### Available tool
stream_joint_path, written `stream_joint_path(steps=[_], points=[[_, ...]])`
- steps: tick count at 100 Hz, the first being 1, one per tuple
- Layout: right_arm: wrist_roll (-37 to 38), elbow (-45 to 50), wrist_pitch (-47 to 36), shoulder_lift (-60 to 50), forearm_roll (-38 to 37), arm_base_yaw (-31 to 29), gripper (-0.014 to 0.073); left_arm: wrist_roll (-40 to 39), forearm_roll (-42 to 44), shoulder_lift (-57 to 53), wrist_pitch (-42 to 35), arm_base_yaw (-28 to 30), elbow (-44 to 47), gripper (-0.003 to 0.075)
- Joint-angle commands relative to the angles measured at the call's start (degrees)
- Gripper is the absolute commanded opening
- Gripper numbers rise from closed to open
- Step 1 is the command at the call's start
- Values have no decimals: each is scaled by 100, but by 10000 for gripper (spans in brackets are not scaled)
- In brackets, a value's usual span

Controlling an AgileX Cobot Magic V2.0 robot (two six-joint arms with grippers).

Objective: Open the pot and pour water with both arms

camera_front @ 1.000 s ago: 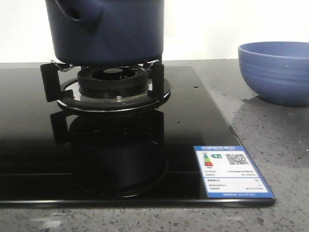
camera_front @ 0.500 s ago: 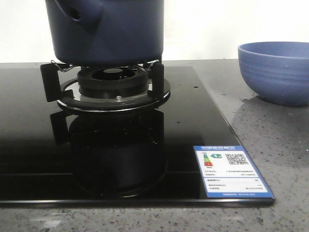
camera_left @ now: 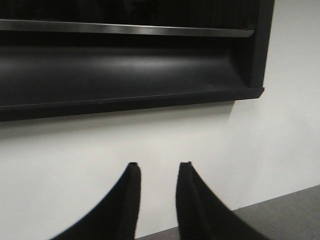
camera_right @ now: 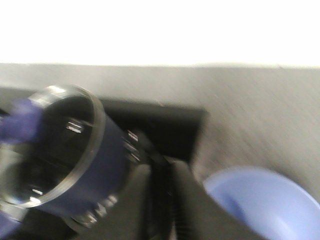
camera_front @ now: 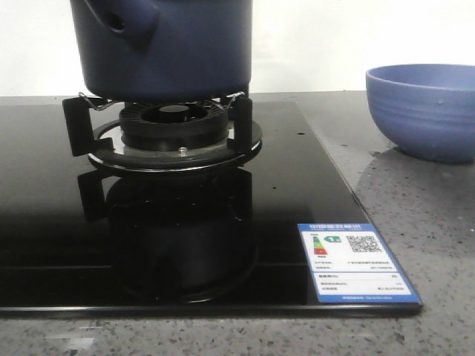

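The dark navy pot (camera_front: 167,44) stands on the burner grate (camera_front: 174,126) at the back left of the hob, its tubular stub (camera_front: 122,15) pointing left; its top is cut off in the front view. The blurred right wrist view shows the pot (camera_right: 107,155) from above with a glass lid (camera_right: 50,145) and a blue knob (camera_right: 20,122). My right gripper (camera_right: 161,167) hovers beside the pot, between it and the bowl, its fingers a narrow gap apart and holding nothing. My left gripper (camera_left: 159,165) is open and empty, facing a white wall. Neither gripper shows in the front view.
A lighter blue ribbed bowl (camera_front: 427,111) sits on the grey counter to the right of the black glass hob (camera_front: 297,200); it also shows as the bowl (camera_right: 260,200) beside my right fingers. A blue label (camera_front: 355,261) is stuck on the hob's front right corner. A black hood (camera_left: 125,70) hangs on the wall.
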Motion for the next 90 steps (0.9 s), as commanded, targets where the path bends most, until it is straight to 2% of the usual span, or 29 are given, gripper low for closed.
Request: stream_joint_path(steps=[1,8,20,32,39,49,66,90], points=[[-718,186,-809,-374,749,150,-60,-24,10,-244,130,389,-137,-23],[-1286,582,-1278,-650,913,319,-60,-24,63,-424,235,659,7,-20],[-2220,1447,-2182,-1299,1368,621,-60,-24,24,-931,-138,954,583,-20],[-3072,2488,-2786,-2112,1968,806,-60,-24,-29,-1555,-513,966,1442,-20],[-3330,3078,-2996,-2607,2064,841,-60,-24,-96,-1938,-657,955,2008,-20],[-3589,3882,-3175,-3327,2064,841,-60,-24,-299,-2454,-835,955,2789,-20],[-3600,5072,-3464,-4502,2064,841,-61,-24,-767,-3359,-994,955,3815,-20],[-3600,5830,-3747,-5095,2078,841,-62,-24,-853,-3978,-991,955,4204,-20]])
